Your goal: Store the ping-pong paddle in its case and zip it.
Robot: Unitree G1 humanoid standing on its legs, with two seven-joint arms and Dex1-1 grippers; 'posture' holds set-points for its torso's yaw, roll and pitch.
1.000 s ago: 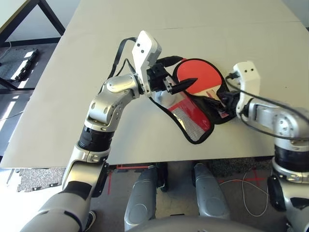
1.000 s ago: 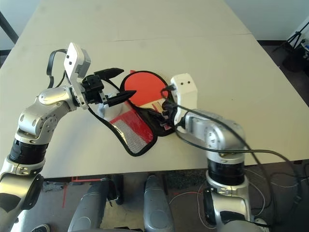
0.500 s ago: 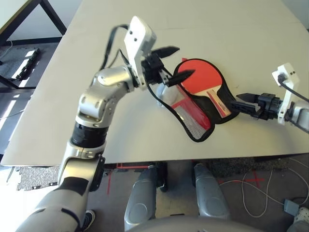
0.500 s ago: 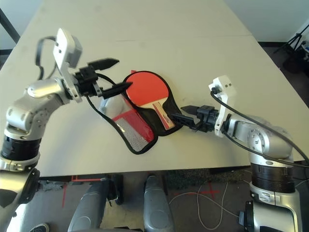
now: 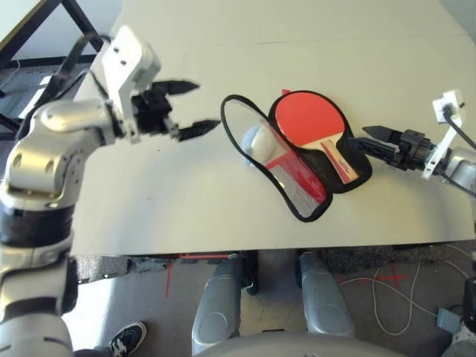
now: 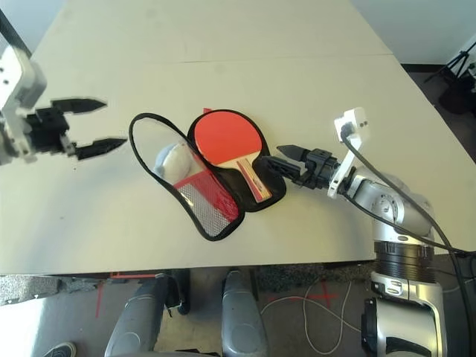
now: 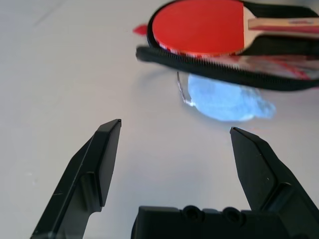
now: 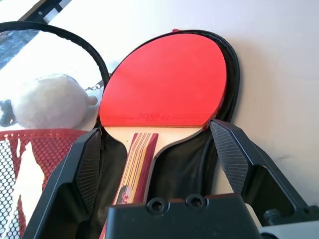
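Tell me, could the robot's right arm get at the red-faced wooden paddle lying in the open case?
Probably yes. The right gripper hangs open beside the red-faced paddle, pointing at its handle, and nothing lies between them.

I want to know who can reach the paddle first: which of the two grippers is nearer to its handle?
The right gripper, open, pointing at the paddle handle's end. The left gripper hangs beyond the case.

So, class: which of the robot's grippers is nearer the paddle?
Right. The right gripper hovers open just beside the paddle handle; the left gripper is open, farther off, past the case.
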